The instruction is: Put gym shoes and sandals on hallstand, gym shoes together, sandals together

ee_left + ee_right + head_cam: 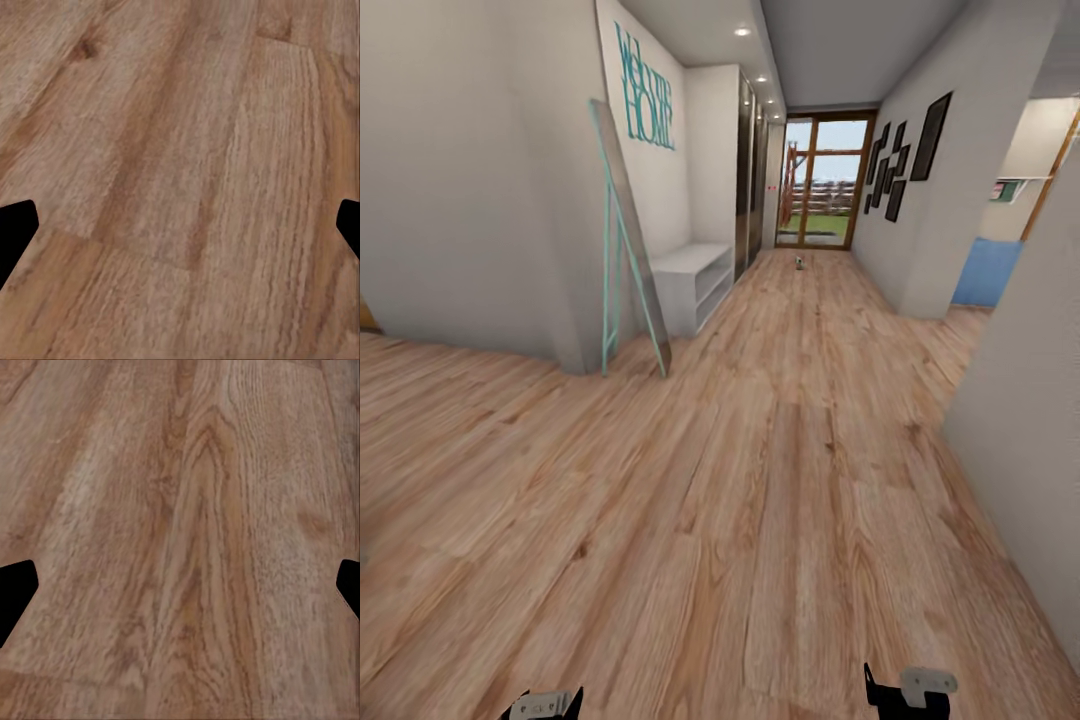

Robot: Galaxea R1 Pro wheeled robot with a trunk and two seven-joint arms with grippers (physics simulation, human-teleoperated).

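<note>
The corridor floor (780, 480) of light brown wood-grain planks runs ahead toward a glass door. Far down it lies a small whitish object (799, 262), too small to identify. The hallstand is in view on the left, the sandals are out of view, and I cannot make out a gym shoe for certain. At the bottom edge of the head view my left gripper (545, 705) and right gripper (908, 690) hang low over bare planks. In the wrist views the left gripper (180, 225) and right gripper (180, 585) are open, their dark fingertips spread wide with only floor between them.
A low white two-shelf hallstand (695, 280) stands against the left wall beyond a leaning teal-framed mirror (630, 240). A grey wall corner (1020, 430) juts in close on the right. Dark picture frames (905, 160) hang on the right wall, and a glass door (822, 180) closes the far end.
</note>
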